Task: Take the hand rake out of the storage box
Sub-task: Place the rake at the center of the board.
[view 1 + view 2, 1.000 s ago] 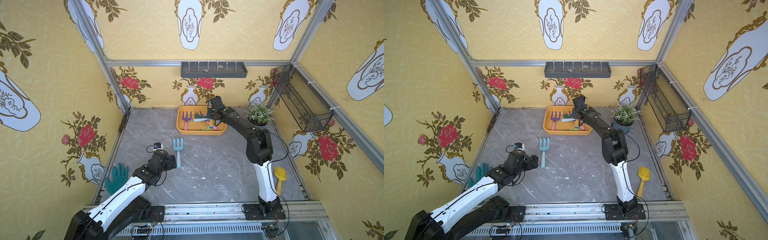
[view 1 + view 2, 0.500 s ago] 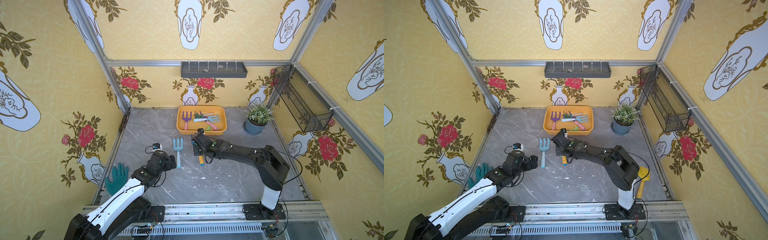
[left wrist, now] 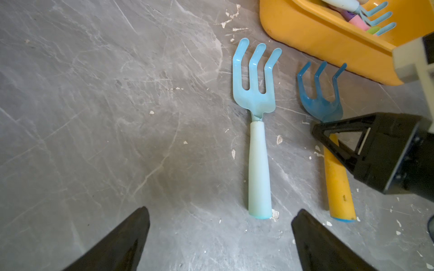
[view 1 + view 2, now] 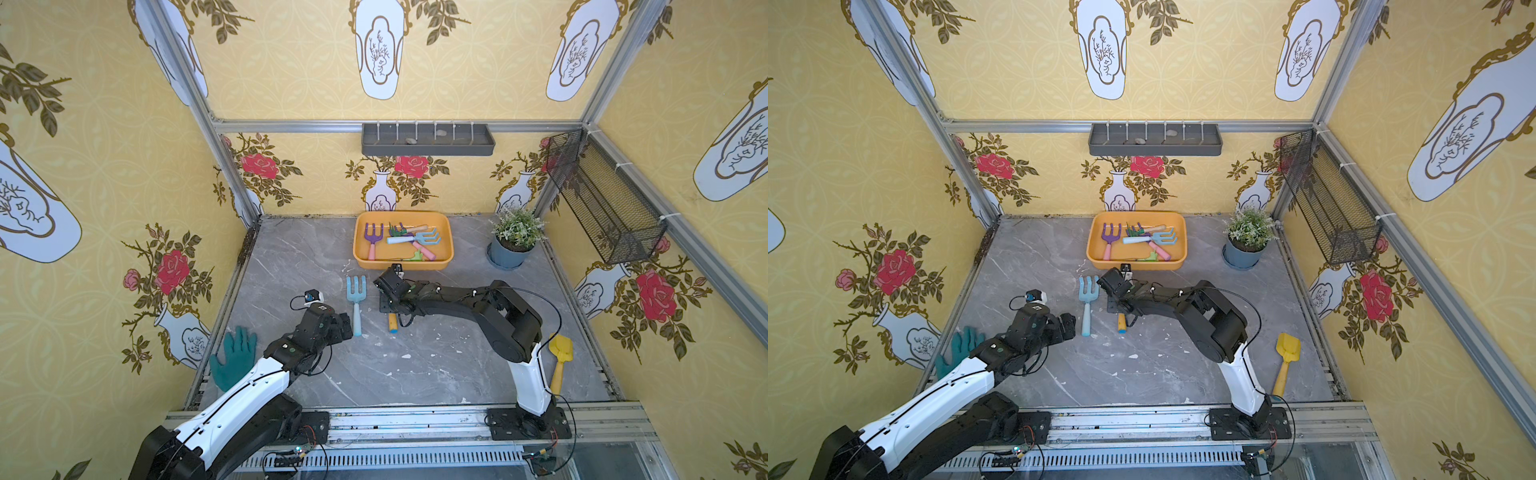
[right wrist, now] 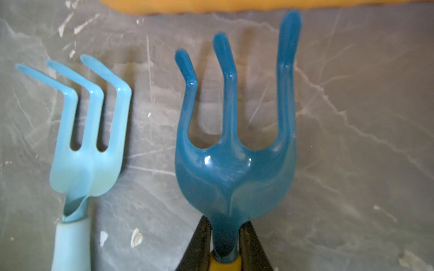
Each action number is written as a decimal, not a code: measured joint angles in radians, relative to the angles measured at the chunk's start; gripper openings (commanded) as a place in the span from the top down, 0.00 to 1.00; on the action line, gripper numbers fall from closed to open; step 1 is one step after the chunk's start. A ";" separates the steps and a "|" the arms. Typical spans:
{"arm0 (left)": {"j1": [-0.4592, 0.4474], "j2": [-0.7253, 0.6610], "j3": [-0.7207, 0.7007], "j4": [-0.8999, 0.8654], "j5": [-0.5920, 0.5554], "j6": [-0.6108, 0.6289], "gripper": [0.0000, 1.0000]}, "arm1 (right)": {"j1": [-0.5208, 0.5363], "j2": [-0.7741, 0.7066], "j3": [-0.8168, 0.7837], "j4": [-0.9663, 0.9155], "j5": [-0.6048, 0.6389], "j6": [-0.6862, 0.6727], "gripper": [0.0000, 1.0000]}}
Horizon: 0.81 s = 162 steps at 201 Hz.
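Right tool (image 5: 225, 237) pinches blue-tined, yellow-handled hand rake (image 5: 232, 169).

Yellow floral wallpaper walls (image 4: 291, 62), grey marble-look floor (image 4: 291, 270), aluminium frame rails (image 4: 291, 126), even bright light.

Bare floor (image 4: 307, 253) beside storage box (image 4: 432, 263)

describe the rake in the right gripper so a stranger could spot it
Find the orange-yellow storage box by the back wall; two rakes lie side by side on the floor before it. The right gripper clamps the hand rake with dark blue prongs and a yellow handle; the pale blue rake has a pale handle.
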<state>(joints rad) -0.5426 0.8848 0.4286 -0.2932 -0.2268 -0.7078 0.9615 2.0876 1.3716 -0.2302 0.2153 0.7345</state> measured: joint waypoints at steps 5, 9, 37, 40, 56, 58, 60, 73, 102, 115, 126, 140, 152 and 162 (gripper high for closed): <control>0.000 0.000 -0.001 0.000 0.002 0.000 0.00 | 0.001 0.002 0.002 0.000 0.003 0.001 0.97; 0.000 0.001 -0.002 0.002 0.003 0.000 0.00 | 0.001 0.004 0.004 0.000 0.004 0.001 0.96; 0.000 0.024 -0.006 0.009 0.018 0.000 0.00 | 0.006 0.020 0.018 0.021 0.002 0.006 0.90; 0.000 0.028 -0.006 0.009 0.018 0.000 0.00 | 0.006 0.021 0.019 0.023 0.003 0.006 0.89; 0.000 0.046 -0.006 0.012 0.018 0.000 0.00 | 0.011 0.026 0.024 0.027 0.003 0.009 0.75; 0.000 0.048 -0.006 0.012 0.018 0.000 0.00 | 0.012 0.026 0.025 0.027 0.003 0.009 0.74; 0.000 0.050 -0.006 0.012 0.018 0.000 0.00 | 0.013 0.027 0.026 0.027 0.003 0.009 0.73; 0.000 0.058 -0.006 0.014 0.021 0.000 0.00 | 0.016 0.029 0.032 0.026 -0.008 0.008 0.62; 0.000 0.062 -0.006 0.016 0.026 0.000 0.00 | 0.014 0.017 0.018 0.045 -0.030 0.005 0.54; 0.000 0.060 -0.007 0.016 0.026 0.000 0.00 | 0.014 0.005 0.003 0.045 -0.038 0.005 0.55; 0.000 0.059 -0.007 0.016 0.026 -0.001 0.00 | 0.013 -0.004 -0.006 0.045 -0.055 0.005 0.58; 0.000 0.057 -0.008 0.016 0.032 -0.001 0.00 | 0.014 -0.018 -0.024 0.046 -0.069 0.004 0.62; 0.000 0.053 -0.010 0.016 0.037 -0.002 0.00 | 0.016 -0.029 -0.039 0.045 -0.081 0.000 0.65; 0.000 0.051 -0.011 0.016 0.038 -0.008 0.00 | 0.017 -0.031 -0.042 0.047 -0.088 -0.003 0.65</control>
<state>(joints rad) -0.5426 0.9356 0.4171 -0.2771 -0.1890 -0.7155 0.9783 2.0571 1.3296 -0.1833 0.1272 0.7311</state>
